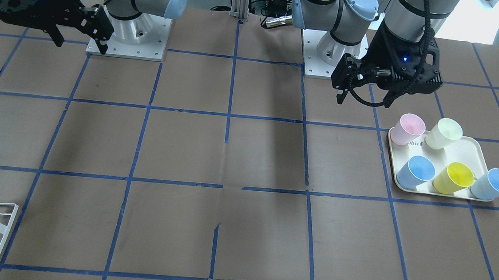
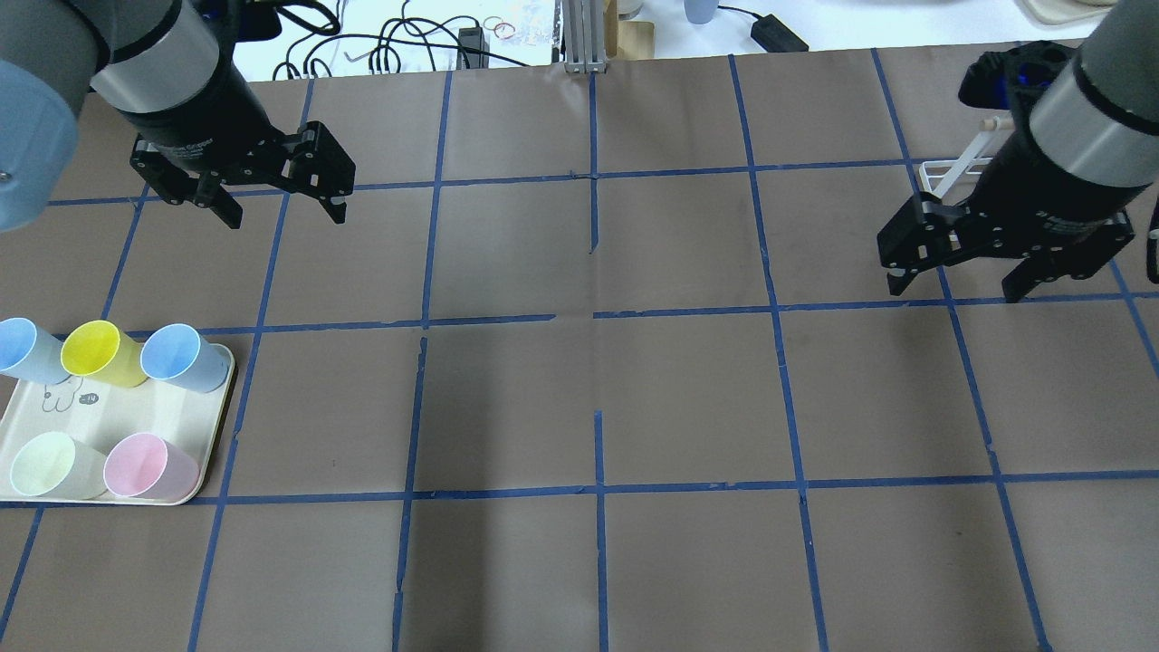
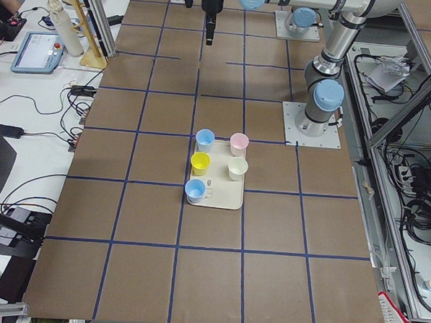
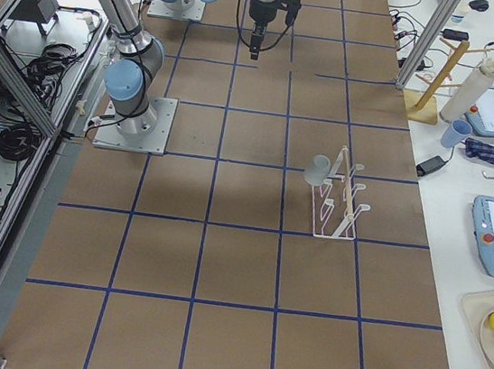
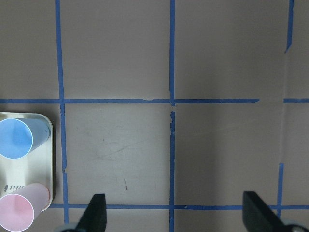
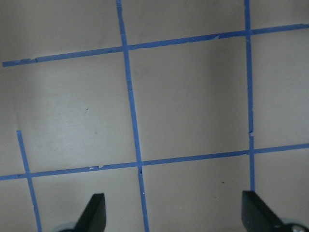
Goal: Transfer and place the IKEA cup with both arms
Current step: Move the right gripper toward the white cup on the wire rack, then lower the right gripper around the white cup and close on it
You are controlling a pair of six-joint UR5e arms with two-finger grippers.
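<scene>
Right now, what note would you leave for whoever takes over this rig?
Left tool: open, empty, above the table beside the cream tray of five coloured cups.
Right tool: open, empty, above the table near the white wire rack.
Pale-grey tapered plastic cup: hangs on that rack, ungrasped.
Done: nothing yet. Left: grasp, hand over between arms, place.

You'll find the pale-grey IKEA cup [image 4: 317, 168] (plain, tapered, no handle) hung tilted on the white wire rack [image 4: 336, 216], toward the robot's right end of the counter [image 2: 589, 407]. The left pincer [image 2: 285, 215] and right pincer [image 2: 953, 292] both hover above the counter, jaws spread.
</scene>
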